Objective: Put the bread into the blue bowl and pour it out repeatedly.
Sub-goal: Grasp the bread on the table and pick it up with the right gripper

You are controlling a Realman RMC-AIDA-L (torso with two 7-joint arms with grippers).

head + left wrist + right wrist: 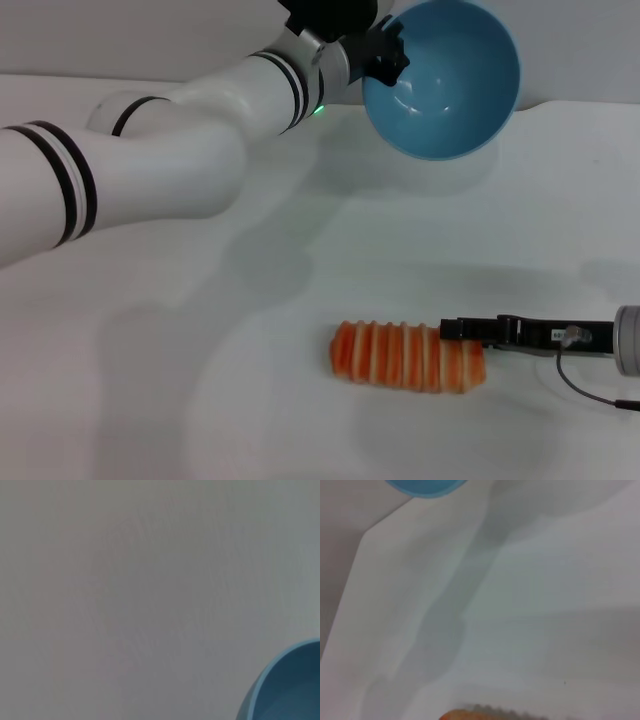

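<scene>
The blue bowl (pixel 445 80) hangs in the air at the back, tipped on its side with its empty inside facing me. My left gripper (pixel 385 55) is shut on its rim at the left. The bowl's edge also shows in the left wrist view (pixel 290 690) and in the right wrist view (pixel 422 486). The bread (pixel 405 356) lies flat on the white table (pixel 200 350) at the front, right of the middle. My right gripper (pixel 465 335) reaches in low from the right and is at the bread's right end. A sliver of the bread shows in the right wrist view (pixel 470 715).
My left arm (pixel 150 160) stretches across the table's left and back part, above the surface. A thin cable (pixel 580 385) loops off my right wrist near the front right edge. Nothing else stands on the table.
</scene>
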